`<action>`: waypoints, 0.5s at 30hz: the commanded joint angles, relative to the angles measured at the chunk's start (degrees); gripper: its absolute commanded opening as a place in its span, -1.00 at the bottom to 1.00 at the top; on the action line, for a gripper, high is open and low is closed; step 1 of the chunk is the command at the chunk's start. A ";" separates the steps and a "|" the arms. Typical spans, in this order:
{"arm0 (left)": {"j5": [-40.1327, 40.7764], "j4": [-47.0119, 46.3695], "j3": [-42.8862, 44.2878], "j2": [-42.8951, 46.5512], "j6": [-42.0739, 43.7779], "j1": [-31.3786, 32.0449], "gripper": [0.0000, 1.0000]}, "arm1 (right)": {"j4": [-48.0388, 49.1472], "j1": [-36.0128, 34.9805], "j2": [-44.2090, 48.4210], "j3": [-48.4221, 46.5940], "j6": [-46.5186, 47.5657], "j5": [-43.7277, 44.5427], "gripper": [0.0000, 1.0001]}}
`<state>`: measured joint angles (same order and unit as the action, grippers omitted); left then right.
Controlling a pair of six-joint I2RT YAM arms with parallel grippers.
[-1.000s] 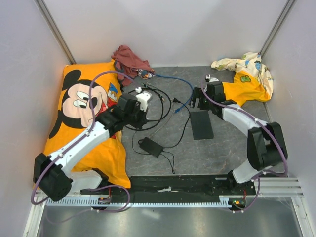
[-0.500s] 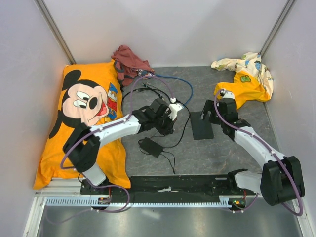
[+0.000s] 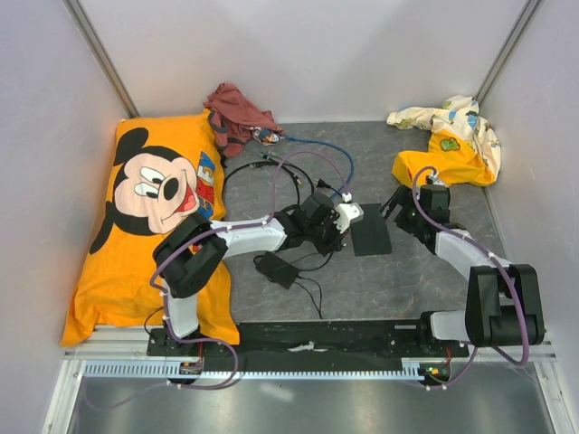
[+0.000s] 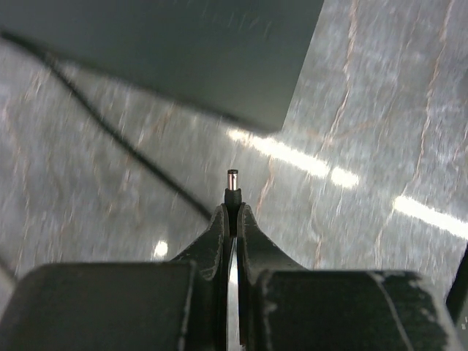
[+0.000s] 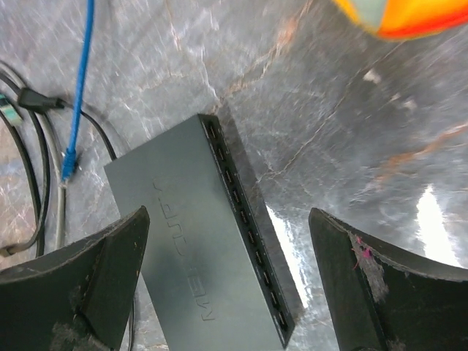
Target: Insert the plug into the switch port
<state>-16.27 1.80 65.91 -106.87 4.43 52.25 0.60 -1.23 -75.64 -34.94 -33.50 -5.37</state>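
Observation:
The switch [image 3: 369, 229] is a thin flat black box on the grey table; its row of ports [image 5: 248, 241] shows along one long edge in the right wrist view. My left gripper [image 3: 355, 220] sits at the switch's left edge, shut on a small black barrel plug [image 4: 232, 183] whose metal tip sticks out past the fingertips. A corner of the switch [image 4: 183, 51] lies just ahead of the plug, apart from it. My right gripper [image 3: 399, 204] is open and empty beside the switch's far right corner. In the right wrist view the switch [image 5: 197, 248] lies below its spread fingers [image 5: 117, 263].
A black adapter brick [image 3: 276, 268] with its cord lies left of the switch. Black cables and a blue cable [image 3: 326, 149] loop behind. A Mickey pillow [image 3: 149, 208] fills the left, a red cloth [image 3: 237, 108] the back, and a yellow garment [image 3: 448, 136] the back right.
My left arm swung right from near the pillow, carrying the plug to the switch's left edge. My right gripper moved from the switch's far end to its right side.

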 commanded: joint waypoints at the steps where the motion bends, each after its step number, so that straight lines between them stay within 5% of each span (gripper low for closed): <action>1: -1.48 -2.43 5.27 -3.87 2.96 1.63 -0.97 | 4.05 0.44 -3.28 -0.22 -1.49 -4.83 0.96; 15: 3.26 7.07 13.63 -11.25 7.44 2.77 -0.97 | 6.34 0.53 -6.89 0.31 -1.40 -8.17 0.96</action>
<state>-15.07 6.83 76.51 -116.66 8.05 54.52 4.14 -0.95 -82.00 -34.92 -34.72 -11.73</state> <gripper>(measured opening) 0.039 0.982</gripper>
